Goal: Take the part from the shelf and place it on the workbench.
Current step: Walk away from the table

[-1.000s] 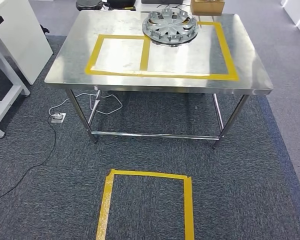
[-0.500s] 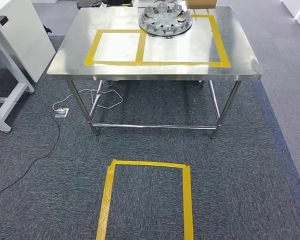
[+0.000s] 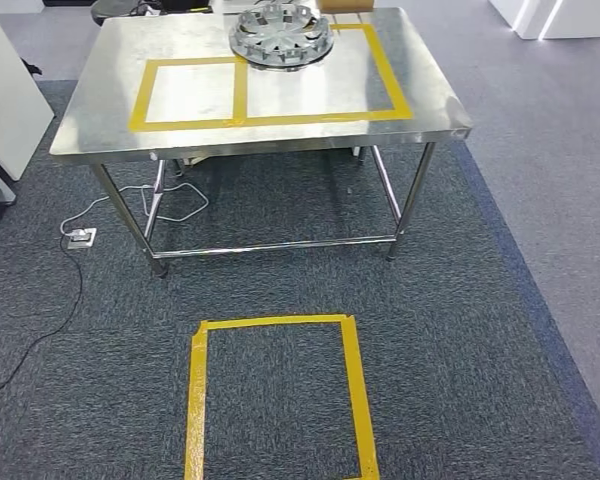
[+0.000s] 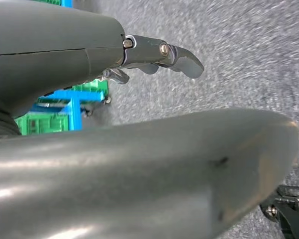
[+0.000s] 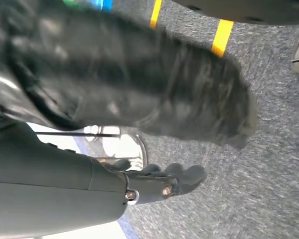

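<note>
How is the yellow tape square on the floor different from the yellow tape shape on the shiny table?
The yellow tape square on the dark carpet is a single box with nothing inside it. The yellow tape rectangle on the shiny steel table is wider and split into two boxes by a middle strip, and the round silver wheel cover overlaps its far edge. Both are outlines of the same yellow tape.

Stainless steel workbench (image 3: 93, 125): top bears a yellow tape outline (image 3: 240, 92) in two cells; a round silver part (image 3: 281, 35) rests across the far edge of the larger cell. Neither hand is near it.

Grey carpet floor (image 3: 463, 330): yellow tape square (image 3: 197, 400), power strip (image 3: 79, 237) with cable.
</note>
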Available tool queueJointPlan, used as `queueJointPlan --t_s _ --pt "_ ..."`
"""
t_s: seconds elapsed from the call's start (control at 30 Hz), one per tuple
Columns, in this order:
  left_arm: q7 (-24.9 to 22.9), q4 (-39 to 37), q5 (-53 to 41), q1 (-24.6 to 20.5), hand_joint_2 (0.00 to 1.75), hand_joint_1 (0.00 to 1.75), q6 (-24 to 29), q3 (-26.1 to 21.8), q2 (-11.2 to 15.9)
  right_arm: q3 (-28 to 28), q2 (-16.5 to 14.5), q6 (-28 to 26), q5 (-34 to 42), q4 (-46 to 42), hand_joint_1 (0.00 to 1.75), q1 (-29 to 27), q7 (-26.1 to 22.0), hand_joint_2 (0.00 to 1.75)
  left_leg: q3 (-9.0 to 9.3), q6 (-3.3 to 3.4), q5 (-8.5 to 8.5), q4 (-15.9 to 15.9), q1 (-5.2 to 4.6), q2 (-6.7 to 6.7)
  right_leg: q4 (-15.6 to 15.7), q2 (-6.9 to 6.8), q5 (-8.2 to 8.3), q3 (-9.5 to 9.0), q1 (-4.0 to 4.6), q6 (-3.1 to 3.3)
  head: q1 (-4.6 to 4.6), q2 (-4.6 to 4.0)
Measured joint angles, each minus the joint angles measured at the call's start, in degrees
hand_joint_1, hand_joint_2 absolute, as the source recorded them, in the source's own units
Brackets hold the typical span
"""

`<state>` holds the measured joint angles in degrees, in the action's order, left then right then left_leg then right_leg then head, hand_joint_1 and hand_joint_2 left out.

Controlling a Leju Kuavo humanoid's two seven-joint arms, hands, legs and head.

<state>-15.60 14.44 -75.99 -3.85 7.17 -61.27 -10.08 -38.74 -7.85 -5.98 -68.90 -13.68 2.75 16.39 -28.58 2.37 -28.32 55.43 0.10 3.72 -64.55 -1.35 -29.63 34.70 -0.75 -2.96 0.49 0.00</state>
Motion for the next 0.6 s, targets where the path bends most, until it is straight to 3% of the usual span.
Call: queueJointPlan --t_s 0.07,0.1,0.17,0.2,0.27,0.33,0.37,0.4,0.43,0.5,0.57,0.6 --pt "0.1 -0.09 -0.08 -0.08 0.0 0.0 0.03 0.0 0.01 -0.04 -0.03 -0.17 -0.07 0.0 0.0 0.25 0.04 0.0 -0.11 -0.36 -0.21 0.44 -0.32 1.05 6.69 -2.22 1.64 -3.79 0.5 0.71 0.09 0.0" --pt "0.11 -0.12 -0.08 -0.11 0.0 0.0 0.03 0.0 0.01 -0.05 -0.07 -0.21 -0.08 0.0 0.0 0.34 0.04 0.0 -0.19 -0.58 -0.25 0.61 -0.46 1.58 7.98 -2.75 1.66 -4.43 0.71 1.06 0.13 0.0" --pt "0.13 -0.16 -0.08 -0.21 0.0 0.0 0.04 0.0 0.02 -0.15 -0.13 -0.27 -0.08 0.0 0.0 0.27 0.05 0.0 -0.23 -1.02 -0.25 0.77 -0.55 2.6 8.08 -1.86 1.84 -4.12 0.8 1.73 0.15 0.0" --pt "0.13 -0.17 -0.09 -0.3 0.0 0.0 0.04 0.0 0.03 -0.24 -0.14 -0.29 -0.08 0.0 0.0 0.14 0.08 0.0 -0.26 -1.36 -0.57 1.02 -0.47 2.35 8.17 -1.31 2.05 -3.99 0.7 2.07 0.14 0.0" --pt "0.13 -0.17 -0.14 -0.33 0.0 0.0 0.09 0.0 0.06 -0.42 -0.17 -0.31 -0.07 0.0 0.0 0.14 0.15 0.0 -1.45 -2.08 -3.1 4.16 -0.23 -0.03 8.41 -0.25 2.57 -3.7 0.43 2.85 -0.05 0.0" --pt "0.21 -0.18 -0.02 -0.19 0.0 0.0 0.18 -0.01 0.09 -0.52 -0.3 -0.32 0.01 0.0 0.0 0.25 0.17 0.0 -4.6 -2.45 -7.4 11.84 -0.01 -2.63 8.38 0.97 2.99 -3.24 0.36 3.28 -0.25 0.0" --pt "0.34 -0.18 0.3 -0.11 0.0 0.0 0.27 -0.04 0.09 -0.62 -0.37 -0.3 0.14 0.0 0.0 0.28 0.15 0.0 -6.17 -2.5 -8.92 15.61 0.05 -3.08 8.31 1.69 3.16 -2.98 0.38 3.32 -0.27 0.0" --pt "0.46 -0.2 0.72 -0.07 0.0 0.0 0.4 -0.14 0.08 -0.75 -0.43 -0.22 0.28 0.0 0.0 0.23 0.1 0.0 -7.04 -2.49 -9.36 17.8 0.09 -3.25 8.21 2.45 3.3 -2.77 0.39 3.27 -0.27 0.0" --pt "0.58 -0.23 1.13 -0.04 0.0 0.0 0.56 -0.26 0.08 -0.88 -0.45 -0.1 0.38 0.0 0.0 0.19 0.03 0.0 -6.84 -2.44 -8.52 17.57 0.12 -3.36 8.09 3.25 3.41 -2.6 0.39 3.19 -0.27 0.0" --pt "0.93 -0.27 1.09 -0.04 0.0 0.0 1.36 -0.49 0.1 -1.04 -0.45 0.18 -0.24 0.0 0.0 0.11 -0.15 0.0 -3.64 -2.15 -4.41 11.0 0.24 -4.4 7.78 4.85 3.59 -2.38 0.38 2.93 -0.28 0.0" --pt "2.15 -0.28 -0.3 -0.02 0.0 0.0 3.67 -0.5 0.19 -0.99 -0.45 0.09 -2.04 0.0 0.0 0.18 -0.35 0.0 -0.44 -1.79 -1.75 3.82 0.45 -7.24 7.36 6.28 3.82 -1.92 0.46 2.49 -0.25 0.0" --pt "3.16 -0.28 -1.23 -0.01 0.0 0.0 5.28 -0.44 0.23 -0.96 -0.46 -0.1 -2.92 0.0 0.0 0.24 -0.43 0.0 0.17 -1.68 -1.4 2.09 0.48 -8.22 7.22 6.94 4.01 -1.57 0.42 2.15 -0.24 0.0"
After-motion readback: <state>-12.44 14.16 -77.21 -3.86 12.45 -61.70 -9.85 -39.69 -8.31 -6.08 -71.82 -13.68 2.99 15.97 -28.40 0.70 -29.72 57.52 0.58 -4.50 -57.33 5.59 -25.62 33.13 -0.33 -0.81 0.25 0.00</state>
